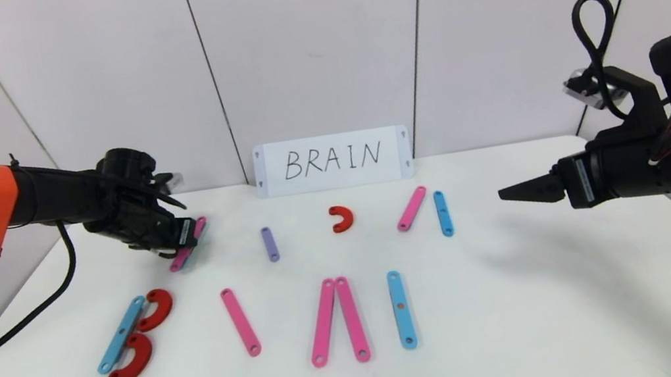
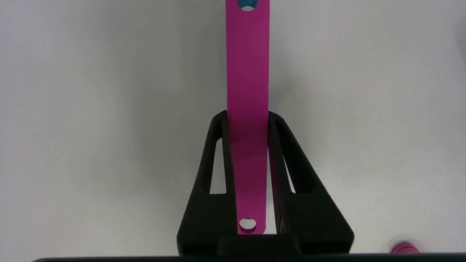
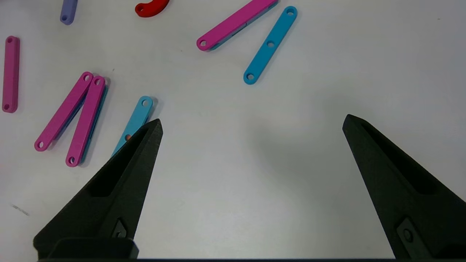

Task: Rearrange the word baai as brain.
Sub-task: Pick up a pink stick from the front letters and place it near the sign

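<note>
Pink strip [image 2: 247,109] sits clamped between the left gripper's [image 1: 183,234] fingers at the far left of the table [image 1: 528,319]; light blue shows through the strip's far hole in the left wrist view, and that end is cut off at the frame edge. Head view hides part of this strip behind the gripper.

Near left: light-blue strip [image 1: 121,334] with two red C-curves [image 1: 155,308] touching it, a B shape. Right of that, a lone pink strip [image 1: 241,321], then two pink strips [image 1: 336,320] meeting at their far ends, then a light-blue strip [image 1: 401,309].

Far row: short purple strip [image 1: 269,244], red C-curve [image 1: 341,218], tilted pink strip [image 1: 412,208], light-blue strip [image 1: 443,213]. White "BRAIN" card [image 1: 333,161] stands against the wall.

Right gripper [image 3: 251,123] hovers over bare table at right, fingers spread wide, holding nothing. One finger [image 3: 120,182] covers the near end of the light-blue strip in the right wrist view.
</note>
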`<state>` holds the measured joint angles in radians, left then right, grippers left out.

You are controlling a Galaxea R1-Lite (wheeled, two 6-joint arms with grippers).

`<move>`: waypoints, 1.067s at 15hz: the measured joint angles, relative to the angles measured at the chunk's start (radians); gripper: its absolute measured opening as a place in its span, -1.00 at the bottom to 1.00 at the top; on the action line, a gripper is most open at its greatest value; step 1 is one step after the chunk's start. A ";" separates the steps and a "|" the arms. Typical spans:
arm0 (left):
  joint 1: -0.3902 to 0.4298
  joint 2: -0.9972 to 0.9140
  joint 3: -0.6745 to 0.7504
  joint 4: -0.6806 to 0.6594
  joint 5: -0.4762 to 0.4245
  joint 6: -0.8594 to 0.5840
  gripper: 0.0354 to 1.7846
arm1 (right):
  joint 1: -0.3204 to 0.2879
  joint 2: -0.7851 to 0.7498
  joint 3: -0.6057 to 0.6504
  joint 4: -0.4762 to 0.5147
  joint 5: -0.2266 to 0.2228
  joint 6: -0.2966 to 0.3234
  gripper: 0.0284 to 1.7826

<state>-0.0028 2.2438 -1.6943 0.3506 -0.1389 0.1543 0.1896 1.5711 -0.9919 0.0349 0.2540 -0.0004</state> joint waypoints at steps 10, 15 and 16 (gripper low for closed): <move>0.000 0.010 -0.006 -0.001 0.000 -0.003 0.69 | 0.000 0.004 0.001 0.000 0.000 -0.001 0.94; -0.001 0.015 -0.013 -0.003 -0.001 -0.008 0.96 | 0.001 0.010 0.002 0.000 0.000 -0.002 0.94; -0.001 0.015 -0.017 -0.002 -0.001 -0.009 0.96 | 0.002 0.011 0.002 0.000 -0.001 -0.002 0.94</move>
<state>-0.0036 2.2591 -1.7117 0.3483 -0.1404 0.1455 0.1915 1.5823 -0.9900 0.0349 0.2534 -0.0028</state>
